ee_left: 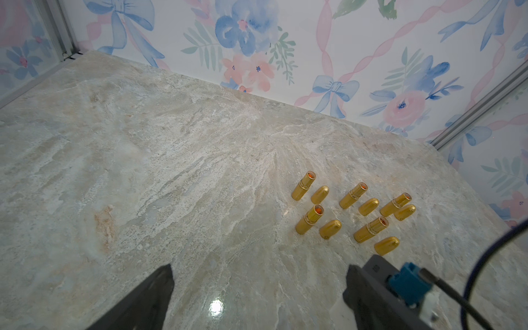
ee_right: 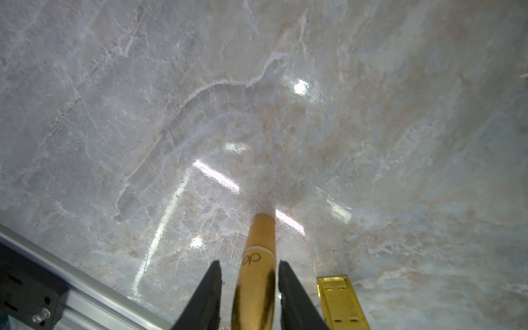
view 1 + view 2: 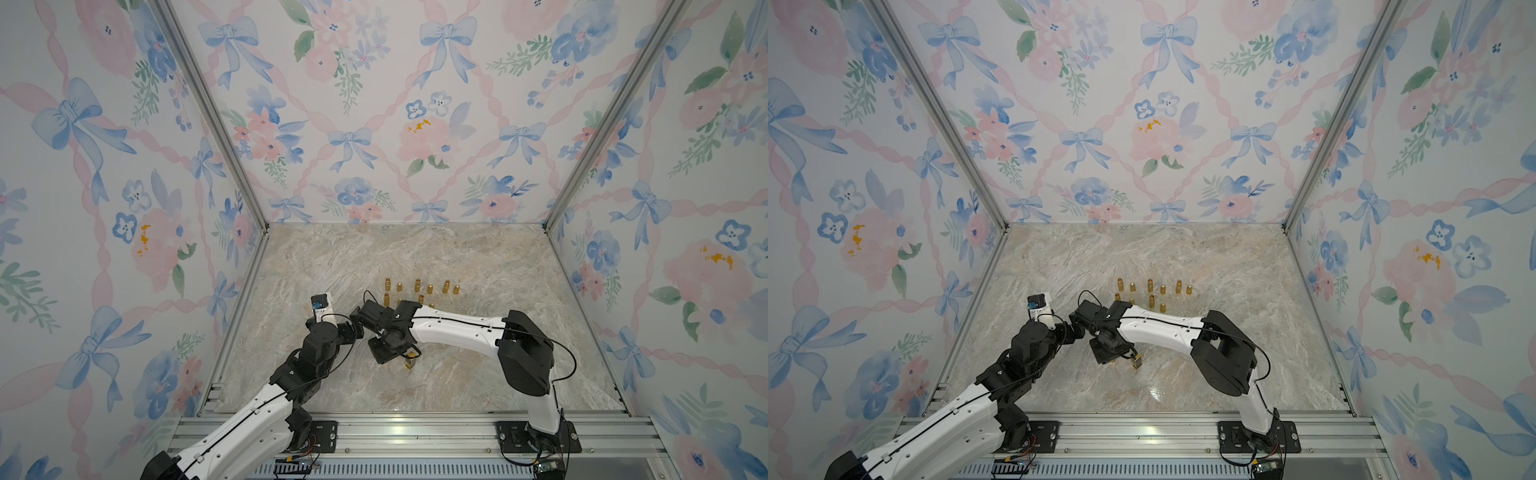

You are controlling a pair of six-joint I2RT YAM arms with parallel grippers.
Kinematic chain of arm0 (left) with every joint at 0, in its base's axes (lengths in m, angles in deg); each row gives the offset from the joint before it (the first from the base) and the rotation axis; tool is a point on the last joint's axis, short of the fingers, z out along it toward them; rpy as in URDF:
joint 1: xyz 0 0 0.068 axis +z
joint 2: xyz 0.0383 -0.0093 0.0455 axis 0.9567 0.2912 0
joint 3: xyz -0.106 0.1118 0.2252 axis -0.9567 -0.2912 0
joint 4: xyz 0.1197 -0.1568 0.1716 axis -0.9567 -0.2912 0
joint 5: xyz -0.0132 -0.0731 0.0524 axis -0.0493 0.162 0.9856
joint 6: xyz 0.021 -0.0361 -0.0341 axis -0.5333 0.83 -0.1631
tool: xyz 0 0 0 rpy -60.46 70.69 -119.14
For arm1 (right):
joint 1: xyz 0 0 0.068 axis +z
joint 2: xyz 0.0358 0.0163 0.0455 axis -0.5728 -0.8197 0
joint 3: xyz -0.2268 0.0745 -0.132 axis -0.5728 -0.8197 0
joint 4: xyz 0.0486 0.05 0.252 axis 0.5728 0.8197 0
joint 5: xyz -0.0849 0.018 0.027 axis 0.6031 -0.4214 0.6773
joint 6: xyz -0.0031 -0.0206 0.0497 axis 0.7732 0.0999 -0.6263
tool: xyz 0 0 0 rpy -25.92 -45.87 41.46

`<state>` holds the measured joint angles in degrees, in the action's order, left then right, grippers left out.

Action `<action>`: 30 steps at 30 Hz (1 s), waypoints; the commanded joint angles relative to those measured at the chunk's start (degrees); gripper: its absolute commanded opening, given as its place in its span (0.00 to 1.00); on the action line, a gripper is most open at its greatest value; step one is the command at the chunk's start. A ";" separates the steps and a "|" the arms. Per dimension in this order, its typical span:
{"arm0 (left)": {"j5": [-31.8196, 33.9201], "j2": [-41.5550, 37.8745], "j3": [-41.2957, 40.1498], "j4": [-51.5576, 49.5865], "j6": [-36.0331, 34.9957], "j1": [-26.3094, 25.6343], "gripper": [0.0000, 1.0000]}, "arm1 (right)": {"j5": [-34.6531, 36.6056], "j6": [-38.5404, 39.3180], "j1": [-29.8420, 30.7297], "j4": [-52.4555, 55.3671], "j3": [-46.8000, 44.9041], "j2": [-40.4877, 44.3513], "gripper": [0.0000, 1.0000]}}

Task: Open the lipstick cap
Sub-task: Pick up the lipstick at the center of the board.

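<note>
The right wrist view shows what the top views hardly give. The closed gold lipstick [image 2: 258,237] stands upright on the tabletop [image 3: 478,257], between the two black fingers of the right gripper [image 2: 248,261]. A thin strip of marble shows on one side of the tube. Whether the fingers already press it I cannot tell. Just beside it lies a flat gold piece [image 2: 340,303].

In both top views this lipstick is mostly hidden under the right wrist, near the front edge and about halfway along it.

The left wrist view shows the left gripper [image 1: 260,274] spread wide and holding nothing. It also shows five opened tubes [image 1: 353,195] with orange inside, each with a loose cap [image 1: 368,206] beside it, around the middle of the tabletop. In the top views the right arm [image 3: 453,328] covers some of them.

The tabletop is glossy beige marble with lamp reflections. Flowered wallpaper [image 3: 374,104] with blue bows closes three sides, and an aluminium rail [image 3: 415,432] runs along the front edge.

The frame cuts off a dark shape with a blue plug [image 1: 408,285] in the left wrist view.
</note>
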<state>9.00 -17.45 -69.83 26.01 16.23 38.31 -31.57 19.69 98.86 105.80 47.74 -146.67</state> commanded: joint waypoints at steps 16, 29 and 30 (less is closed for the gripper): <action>-0.39 0.17 -0.14 0.57 0.08 0.18 0.98 | 1.77 1.05 0.05 0.79 -0.28 -2.28 0.22; -2.61 2.42 3.94 1.21 -5.09 0.26 0.98 | 0.33 1.57 -3.92 2.74 -0.52 8.91 0.20; -3.42 3.19 4.70 1.45 -6.05 0.31 0.98 | -0.07 1.72 -4.83 2.76 -0.70 10.06 0.20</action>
<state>7.89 -15.40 -67.76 25.66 13.76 38.61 -31.29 20.69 96.31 106.85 47.61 -141.91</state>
